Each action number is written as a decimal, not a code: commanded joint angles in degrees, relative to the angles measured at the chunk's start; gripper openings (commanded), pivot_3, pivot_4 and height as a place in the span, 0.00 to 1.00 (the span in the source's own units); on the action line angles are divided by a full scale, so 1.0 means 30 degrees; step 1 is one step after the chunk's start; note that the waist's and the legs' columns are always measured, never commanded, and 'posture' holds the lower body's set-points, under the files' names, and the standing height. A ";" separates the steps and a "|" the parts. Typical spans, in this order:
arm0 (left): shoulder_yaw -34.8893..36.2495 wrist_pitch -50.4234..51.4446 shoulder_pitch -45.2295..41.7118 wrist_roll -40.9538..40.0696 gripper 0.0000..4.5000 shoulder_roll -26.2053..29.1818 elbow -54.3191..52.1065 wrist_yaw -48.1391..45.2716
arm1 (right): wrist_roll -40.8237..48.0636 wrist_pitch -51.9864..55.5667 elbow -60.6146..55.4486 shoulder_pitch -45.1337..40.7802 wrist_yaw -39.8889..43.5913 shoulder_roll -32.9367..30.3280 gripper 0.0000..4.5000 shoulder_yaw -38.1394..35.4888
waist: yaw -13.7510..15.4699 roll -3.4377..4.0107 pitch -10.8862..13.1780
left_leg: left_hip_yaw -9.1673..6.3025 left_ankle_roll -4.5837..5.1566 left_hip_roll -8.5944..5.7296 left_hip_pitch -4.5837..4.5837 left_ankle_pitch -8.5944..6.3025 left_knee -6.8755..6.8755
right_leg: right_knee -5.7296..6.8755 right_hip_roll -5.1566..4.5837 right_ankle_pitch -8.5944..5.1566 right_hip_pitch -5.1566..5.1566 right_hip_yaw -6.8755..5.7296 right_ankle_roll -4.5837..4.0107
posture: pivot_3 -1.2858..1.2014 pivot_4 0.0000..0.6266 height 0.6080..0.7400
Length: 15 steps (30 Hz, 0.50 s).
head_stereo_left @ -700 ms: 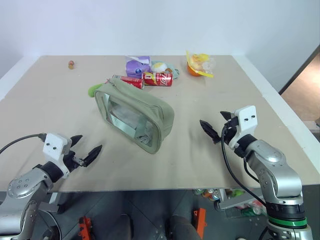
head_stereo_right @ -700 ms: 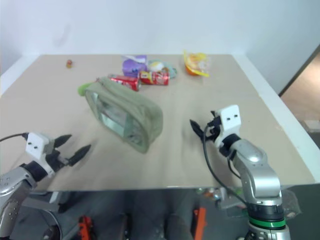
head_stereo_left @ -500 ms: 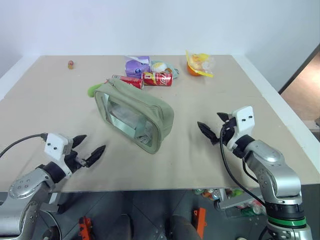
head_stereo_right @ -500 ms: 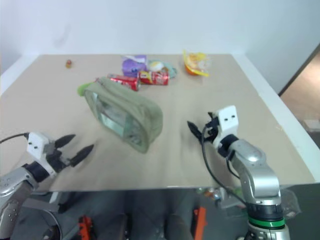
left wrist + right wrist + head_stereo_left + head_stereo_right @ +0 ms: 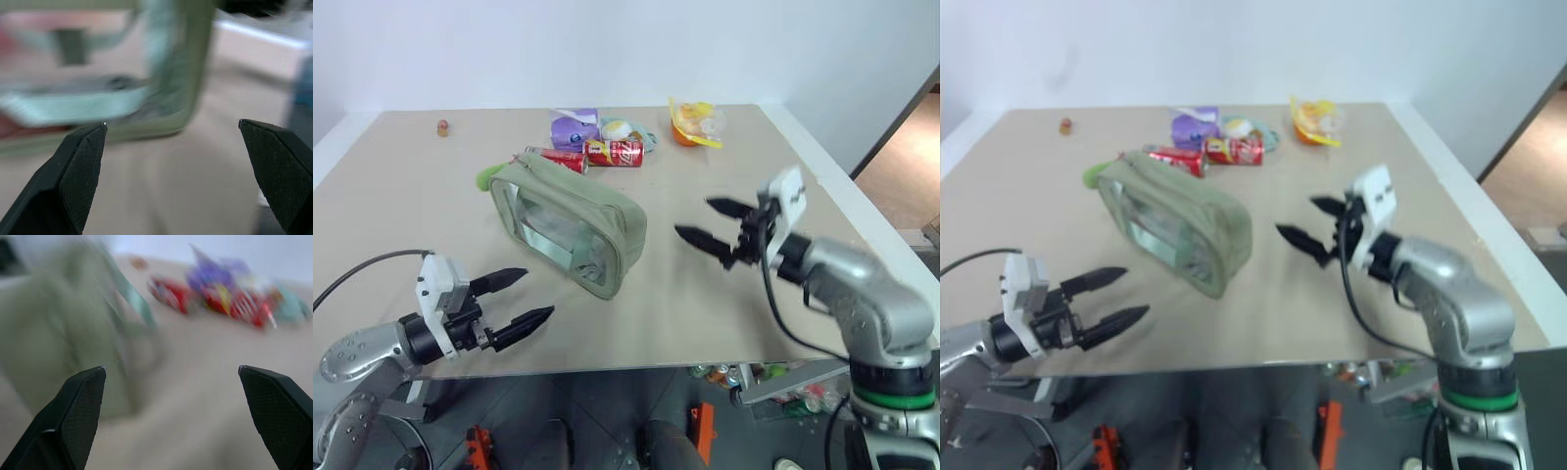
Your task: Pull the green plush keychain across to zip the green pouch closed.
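A: What's around the target on my counter (image 5: pixel 411 186)?

B: I see two red cans (image 5: pixel 597 155) lying just behind the green pouch (image 5: pixel 570 223), then a purple packet (image 5: pixel 574 127), a pale round toy (image 5: pixel 617 128) and an orange-yellow toy (image 5: pixel 693 124) near the far edge. A tiny bead (image 5: pixel 441 127) sits far back left. Nothing lies between either claw and the pouch.

A: And the keychain?

B: The green plush keychain (image 5: pixel 489 176) peeks out at the pouch's far left corner, soft and lime-coloured. My left claw (image 5: pixel 514 299) hovers near the front edge, fingers spread, empty. My right claw (image 5: pixel 713 223) hangs right of the pouch, also released. The pouch is boxy sage fabric with a clear plastic window.
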 commanded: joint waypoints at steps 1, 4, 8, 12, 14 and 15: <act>0.0072 0.1235 -0.0750 -0.2161 0.99 0.1088 -0.1216 -0.0702 | 0.1069 0.0707 0.0683 -0.2305 0.0729 0.0626 1.00 0.0802 | -0.0058 -0.0026 0.0001 | -0.0011 0.0000 0.0028 0.0004 0.0000 0.0000 | -0.0001 0.0039 0.0005 0.0001 -0.0002 -0.0026 | 0.52 0.24 1.00; -0.0137 0.1995 -0.1389 -0.3110 0.99 0.1708 -0.1475 -0.0776 | 0.0526 0.0258 0.1914 -0.3454 0.1693 0.1146 1.00 0.2156 | -0.0105 -0.0023 0.0003 | -0.0025 0.0001 0.0087 0.0004 -0.0002 -0.0004 | 0.0002 0.0119 0.0016 -0.0009 -0.0006 -0.0066 | 0.52 0.24 1.00; -0.0350 0.2224 -0.2004 -0.3137 0.99 0.1949 -0.1281 -0.0670 | -0.0797 -0.1207 0.4013 -0.3999 0.2926 0.1696 1.00 0.3728 | -0.0105 -0.0016 0.0010 | -0.0015 0.0002 0.0091 -0.0028 -0.0004 -0.0027 | 0.0006 0.0128 0.0043 -0.0057 0.0001 -0.0019 | 0.52 0.24 1.00; -0.0465 0.2126 -0.2148 -0.2864 0.99 0.1980 -0.1193 -0.0762 | -0.1526 -0.2009 0.5421 -0.4227 0.3746 0.2016 1.00 0.4373 | -0.0104 -0.0016 0.0020 | 0.0011 0.0004 0.0090 -0.0040 -0.0011 -0.0028 | 0.0006 0.0124 0.0040 -0.0076 0.0025 -0.0013 | 0.52 0.24 1.00; -0.0475 0.2067 -0.2144 -0.2782 0.99 0.1961 -0.1191 -0.0767 | -0.1544 -0.2081 0.5751 -0.4307 0.3945 0.2212 1.00 0.4353 | -0.0105 -0.0015 0.0022 | 0.0016 0.0004 0.0091 -0.0043 -0.0013 -0.0029 | 0.0006 0.0125 0.0039 -0.0083 0.0027 -0.0012 | 0.52 0.24 1.00; -0.0472 0.1991 -0.2162 -0.2672 1.00 0.1902 -0.1171 -0.0702 | -0.1544 -0.2105 0.5851 -0.4336 0.3972 0.2313 0.94 0.4289 | -0.0106 -0.0014 0.0022 | 0.0015 0.0004 0.0097 -0.0040 -0.0013 -0.0028 | 0.0006 0.0132 0.0043 -0.0086 0.0027 -0.0017 | 0.52 0.24 1.00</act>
